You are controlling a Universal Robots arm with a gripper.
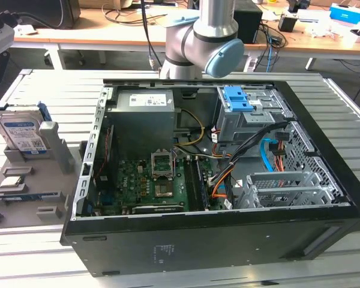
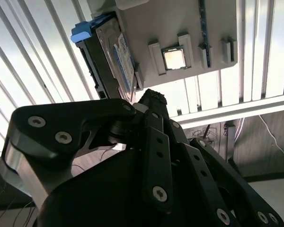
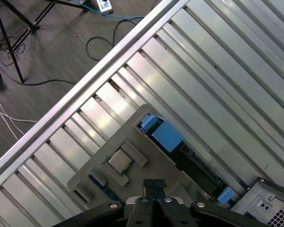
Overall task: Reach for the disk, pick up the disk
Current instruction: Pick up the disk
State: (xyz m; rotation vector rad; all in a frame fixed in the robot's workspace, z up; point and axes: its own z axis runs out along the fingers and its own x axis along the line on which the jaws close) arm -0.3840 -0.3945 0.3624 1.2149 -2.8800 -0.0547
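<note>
Gripper (image 3: 154, 187) hanging over the gray holder (image 3: 92, 171), fingers (image 3: 148, 189) pressing together on nothing, disk (image 1: 24, 133) standing on edge in that holder, slatted metal table (image 1: 48, 84) bearing an open computer case (image 1: 198, 246), cluttered desks (image 1: 108, 33) standing behind.

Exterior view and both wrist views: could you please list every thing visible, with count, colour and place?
table: 1, silver slats, under everything.
computer case: 1, black, open, middle of the table.
holder: 1, grey, beside the case at the exterior view's left.
disk: 1, silver-black, white-and-blue label, blue rails, upright in the holder.
chip: 1, silver, square, in a holder pocket.
motherboard: 1, green, inside the case.
clip: 1, bright blue, on the drive cage.
arm: 1, grey, pale blue cap, behind the case.
gripper: 1, black, shut, above the holder, apart from the disk.
</note>
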